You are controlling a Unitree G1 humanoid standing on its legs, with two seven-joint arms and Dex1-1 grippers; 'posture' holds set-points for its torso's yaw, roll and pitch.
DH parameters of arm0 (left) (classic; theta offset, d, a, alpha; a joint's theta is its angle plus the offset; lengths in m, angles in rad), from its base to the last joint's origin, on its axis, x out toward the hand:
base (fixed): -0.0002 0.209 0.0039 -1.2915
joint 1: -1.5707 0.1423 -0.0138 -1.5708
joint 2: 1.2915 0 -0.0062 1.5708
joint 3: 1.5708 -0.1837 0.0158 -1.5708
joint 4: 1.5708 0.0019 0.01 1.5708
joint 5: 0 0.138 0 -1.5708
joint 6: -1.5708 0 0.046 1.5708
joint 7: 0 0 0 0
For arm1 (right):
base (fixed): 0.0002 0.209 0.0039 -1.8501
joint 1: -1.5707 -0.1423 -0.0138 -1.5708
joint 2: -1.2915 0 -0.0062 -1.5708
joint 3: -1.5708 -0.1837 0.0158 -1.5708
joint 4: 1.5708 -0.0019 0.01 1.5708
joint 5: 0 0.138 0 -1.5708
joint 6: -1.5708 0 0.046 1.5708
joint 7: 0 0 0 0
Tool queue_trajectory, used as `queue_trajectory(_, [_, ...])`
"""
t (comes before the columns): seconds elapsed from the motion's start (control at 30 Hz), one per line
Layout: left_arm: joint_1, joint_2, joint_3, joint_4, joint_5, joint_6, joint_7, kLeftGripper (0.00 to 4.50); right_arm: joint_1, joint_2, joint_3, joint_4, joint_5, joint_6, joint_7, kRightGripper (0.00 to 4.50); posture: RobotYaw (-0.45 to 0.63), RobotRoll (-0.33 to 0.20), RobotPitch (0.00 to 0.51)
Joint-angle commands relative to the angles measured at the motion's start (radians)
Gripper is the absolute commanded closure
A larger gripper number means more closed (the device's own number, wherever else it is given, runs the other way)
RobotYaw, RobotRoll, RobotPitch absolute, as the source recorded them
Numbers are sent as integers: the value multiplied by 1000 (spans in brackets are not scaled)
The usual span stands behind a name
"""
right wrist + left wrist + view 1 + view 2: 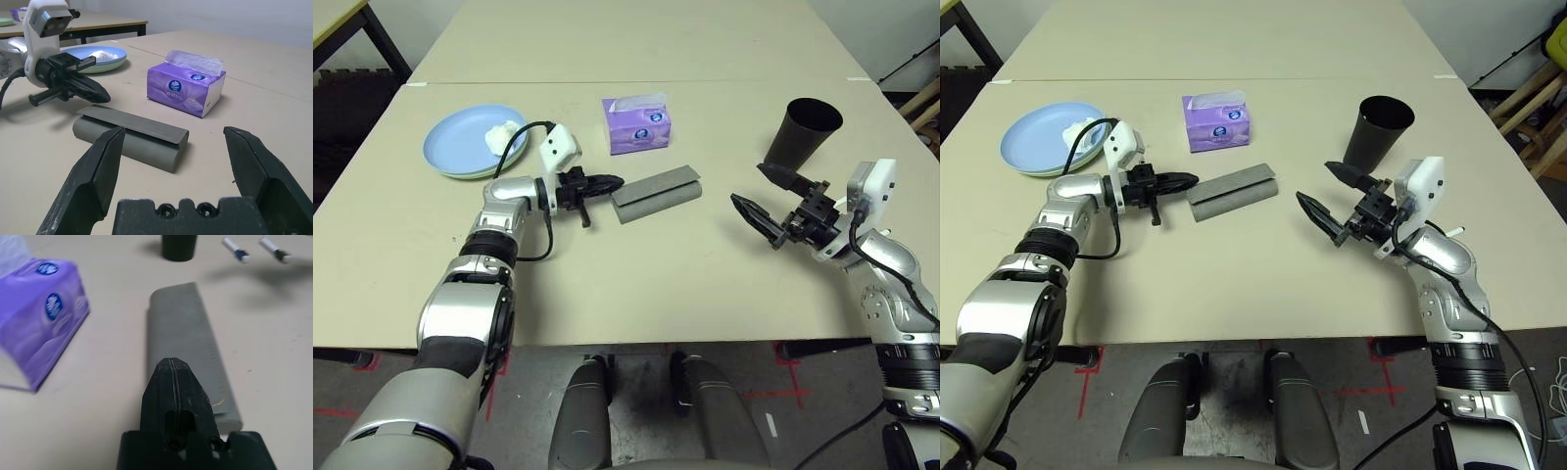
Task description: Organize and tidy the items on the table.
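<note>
You should know first that the pale green plate (112, 66) is mostly hidden, because the light blue plate (465, 137) lies on top of it. The crumpled white tissue (502, 138) rests in the blue one, and in the right eye view the left arm's cable partly covers it. The black tapered cup (801, 135) stands beyond your right gripper (747, 181), and the finger nearer to the cup overlaps its foot in the right eye view; the left wrist view cuts off its top. A slim white thing (1456, 232) by the right wrist is partly hidden, and you cannot tell what it is. Your left arm reaches forward, and its gripper (621, 182) points inward, with the fingers closed together and holding nothing. Their tips are at the near end of the grey oblong glasses case (656, 193), but you cannot tell if they touch it. Your right arm reaches in from its side, with the fingers wide apart and empty, turned toward the case. The purple tissue box (637, 129) sits just beyond the case, with a gap between. You have open room between the case and the right fingers, and also from the case to the front edge of the desk (656, 294).
</note>
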Motion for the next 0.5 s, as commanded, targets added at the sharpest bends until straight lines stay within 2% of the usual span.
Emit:
queue_trajectory(0.03, [39,-9,-8,-55,-23,35,-35,4480,1,-6,3,-7,5,6,2,0,20,0,203])
queue_trajectory(0.17, [42,-15,3,-110,-55,74,-50,4480,-2,-6,7,-4,3,5,6,0,26,0,202])
queue_trajectory(0.5, [64,-7,-21,-133,-41,95,-50,4480,-7,-6,9,-3,3,3,5,0,19,0,200])
